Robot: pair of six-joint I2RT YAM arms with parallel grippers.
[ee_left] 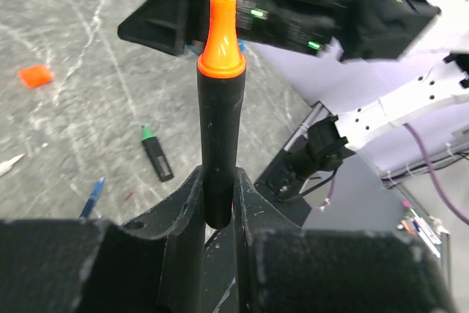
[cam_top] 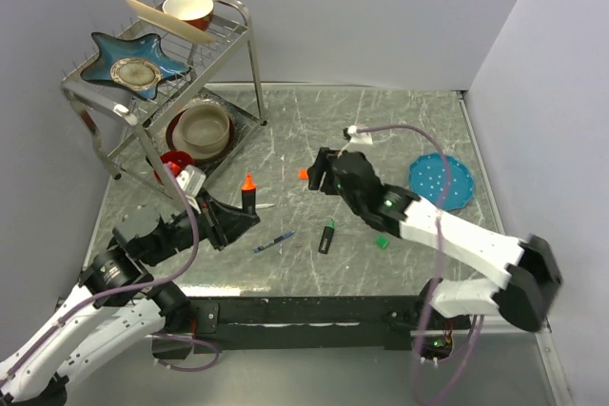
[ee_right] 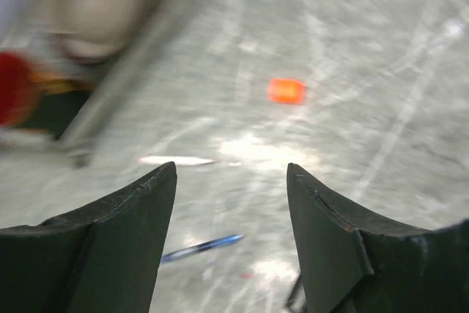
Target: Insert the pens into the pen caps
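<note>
Left gripper [ee_left: 218,185] pinching orange-tipped marker [ee_left: 218,108], right gripper [ee_right: 231,170] seemingly parted

Top camera sits high over the near edge, looking down on the whole table [cam_top: 400,121] from far off. Left wrist camera hugs the left gripper [ee_left: 218,181], gazing low across toward the right arm [ee_left: 410,108]. Right wrist camera, blurred, peers down past the right gripper [ee_right: 231,170], well above the surface. All three share the orange cap [cam_top: 303,175] and blue ballpoint [cam_top: 274,242].
</note>
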